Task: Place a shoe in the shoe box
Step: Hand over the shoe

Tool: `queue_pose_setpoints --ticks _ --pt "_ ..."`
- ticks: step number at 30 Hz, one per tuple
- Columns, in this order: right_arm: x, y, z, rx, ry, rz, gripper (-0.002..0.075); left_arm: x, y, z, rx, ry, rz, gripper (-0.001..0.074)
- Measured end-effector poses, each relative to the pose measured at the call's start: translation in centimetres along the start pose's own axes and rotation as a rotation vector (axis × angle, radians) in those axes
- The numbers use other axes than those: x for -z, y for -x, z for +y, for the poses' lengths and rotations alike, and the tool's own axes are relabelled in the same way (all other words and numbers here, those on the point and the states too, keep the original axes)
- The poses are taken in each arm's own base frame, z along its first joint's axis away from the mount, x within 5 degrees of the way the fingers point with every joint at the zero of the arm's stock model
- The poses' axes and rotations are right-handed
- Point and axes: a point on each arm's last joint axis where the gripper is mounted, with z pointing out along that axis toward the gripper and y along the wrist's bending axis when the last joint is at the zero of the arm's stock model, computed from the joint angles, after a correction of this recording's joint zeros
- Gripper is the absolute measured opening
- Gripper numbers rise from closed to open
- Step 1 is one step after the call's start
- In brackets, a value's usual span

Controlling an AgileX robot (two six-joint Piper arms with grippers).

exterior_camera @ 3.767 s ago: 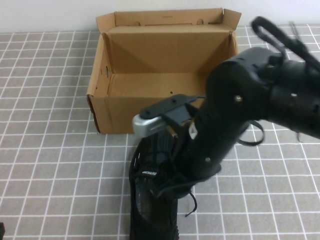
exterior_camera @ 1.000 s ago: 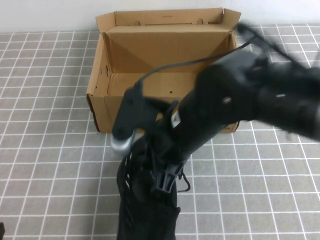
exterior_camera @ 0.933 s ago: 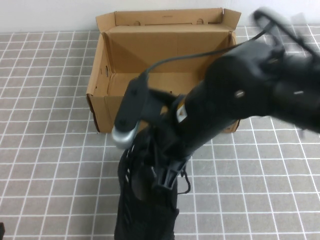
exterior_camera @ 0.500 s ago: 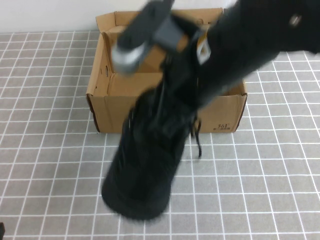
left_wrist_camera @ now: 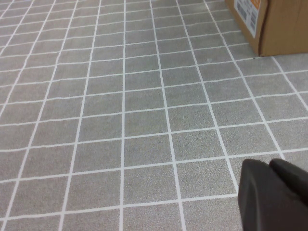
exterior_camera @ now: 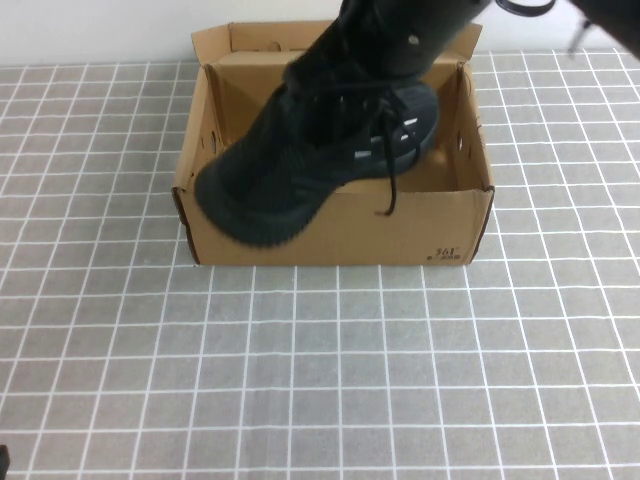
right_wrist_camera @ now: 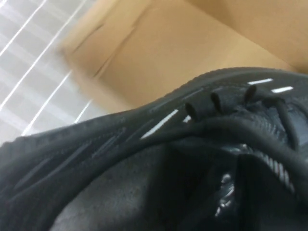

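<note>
The black shoe [exterior_camera: 310, 150] hangs tilted over the open brown shoe box [exterior_camera: 400, 225], its heel low over the box's front left wall and its toe higher toward the back. A lace dangles over the front wall. My right arm [exterior_camera: 400, 30] reaches down from the far side into the shoe's collar. In the right wrist view my right gripper [right_wrist_camera: 236, 187] is shut on the shoe [right_wrist_camera: 120, 159], with the shoe box's inside [right_wrist_camera: 159, 53] beyond it. My left gripper [left_wrist_camera: 272, 192] is shut and empty, low over the tiles near a corner of the shoe box [left_wrist_camera: 279, 24].
The box stands at the back of a grey tiled mat [exterior_camera: 330, 370] with its lid flap [exterior_camera: 330, 35] upright against the white wall. Bare tiles lie in front of the box and on both sides.
My right arm has lifted the shoe off the tiles in front of the box and carried it up and back until it hangs over the box.
</note>
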Motion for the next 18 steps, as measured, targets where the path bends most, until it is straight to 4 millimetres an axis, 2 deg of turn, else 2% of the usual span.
queue_pose_setpoints --ticks 5,11,14,18 --pt "-4.0 1.5 -3.0 -0.166 -0.02 0.021 0.0006 0.0 0.0 0.0 0.0 0.0 0.0 0.0" --pt "-8.0 2.0 -5.7 -0.294 -0.03 0.054 0.0005 0.0 0.0 0.0 0.0 0.0 0.0 0.0" --pt "-9.3 1.8 -6.3 -0.32 -0.024 0.074 0.0005 0.0 0.0 0.0 0.0 0.0 0.0 0.0" --pt "-10.1 1.7 -6.5 -0.327 -0.027 0.087 0.0005 0.0 0.0 0.0 0.0 0.0 0.0 0.0"
